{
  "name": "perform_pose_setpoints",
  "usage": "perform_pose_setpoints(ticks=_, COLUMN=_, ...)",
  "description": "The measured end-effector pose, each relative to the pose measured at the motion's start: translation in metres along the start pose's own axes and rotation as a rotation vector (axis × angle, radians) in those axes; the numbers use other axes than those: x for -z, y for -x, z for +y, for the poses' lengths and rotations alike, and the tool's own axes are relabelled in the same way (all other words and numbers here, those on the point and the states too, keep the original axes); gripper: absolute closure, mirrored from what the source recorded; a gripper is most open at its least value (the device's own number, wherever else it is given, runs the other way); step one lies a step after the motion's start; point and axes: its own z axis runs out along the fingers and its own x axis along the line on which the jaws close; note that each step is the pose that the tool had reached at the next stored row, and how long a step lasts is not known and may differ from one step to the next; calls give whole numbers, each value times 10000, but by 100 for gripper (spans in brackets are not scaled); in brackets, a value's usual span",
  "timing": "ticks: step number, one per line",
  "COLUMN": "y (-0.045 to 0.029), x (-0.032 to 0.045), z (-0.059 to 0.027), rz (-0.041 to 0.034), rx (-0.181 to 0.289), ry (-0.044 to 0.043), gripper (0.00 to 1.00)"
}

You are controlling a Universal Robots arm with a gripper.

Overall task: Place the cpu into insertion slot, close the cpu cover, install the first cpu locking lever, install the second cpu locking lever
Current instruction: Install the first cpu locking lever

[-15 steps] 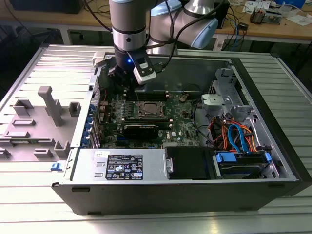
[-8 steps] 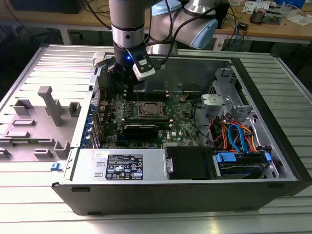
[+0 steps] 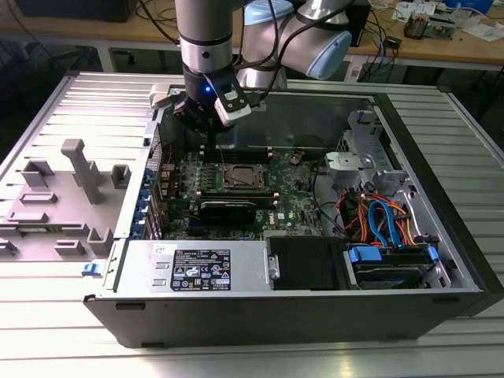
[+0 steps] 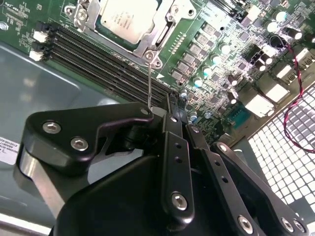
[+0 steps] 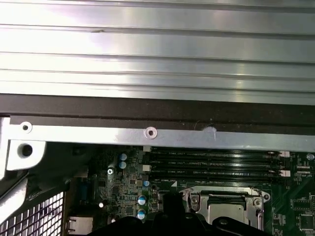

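Second wrist view | pincer (image 4: pixel 171 101) pinched closed | locking lever (image 4: pixel 149 81) just beside it | cpu (image 4: pixel 129 17) under cpu cover (image 4: pixel 163 30)

Bright light from above. Glare blooms white on ribbed silver metal table (image 3: pixel 47 346) at exterior view's left. Inside of open black computer case (image 3: pixel 299 323) dim, shadowed.

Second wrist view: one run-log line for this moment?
cpu: seated | cpu cover: down | end effector: shut, beside locking lever
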Motion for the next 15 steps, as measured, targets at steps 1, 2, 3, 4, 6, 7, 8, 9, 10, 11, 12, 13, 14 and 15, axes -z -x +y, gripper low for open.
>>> perform_pose_setpoints(ticks=1, y=0, x=0, z=0, rz=0, rx=13, ry=0, gripper=89)
perform_pose_setpoints(ticks=2, y=0, x=1, z=0, rz=2, rx=23, ry=-2, gripper=89)
perform_pose_setpoints(ticks=3, y=0, x=2, z=0, rz=4, rx=23, ry=-7, gripper=89)
perform_pose_setpoints(ticks=4, y=8, x=2, z=-1, rz=4, rx=24, ry=-9, gripper=89)
perform_pose_setpoints(ticks=6, y=25, x=2, z=-1, rz=6, rx=20, ry=-8, gripper=89)
perform_pose_setpoints(ticks=7, y=33, x=1, z=-1, rz=10, rx=12, ry=-7, gripper=89)
perform_pose_setpoints(ticks=8, y=41, x=1, z=-1, rz=22, rx=-1, ry=-9, gripper=89)
perform_pose_setpoints(ticks=9, y=52, x=1, z=-1, rz=43, rx=-26, ry=-11, gripper=89)
perform_pose_setpoints(ticks=10, y=59, x=1, z=-1, rz=58, rx=-42, ry=-11, gripper=89)
perform_pose_setpoints(ticks=11, y=68, x=1, z=-1, rz=73, rx=-59, ry=-11, gripper=89)
perform_pose_setpoints(ticks=12, y=78, x=0, z=-2, rz=91, rx=-77, ry=-10, gripper=89)
perform_pose_setpoints(ticks=13, y=88, x=0, z=-2, rz=106, rx=-96, ry=-9, gripper=89)
perform_pose_setpoints(ticks=14, y=102, x=0, z=-1, rz=117, rx=-122, ry=-10, gripper=89)
perform_pose_setpoints(ticks=15, y=109, x=0, z=2, rz=118, rx=-132, ry=-11, gripper=89)
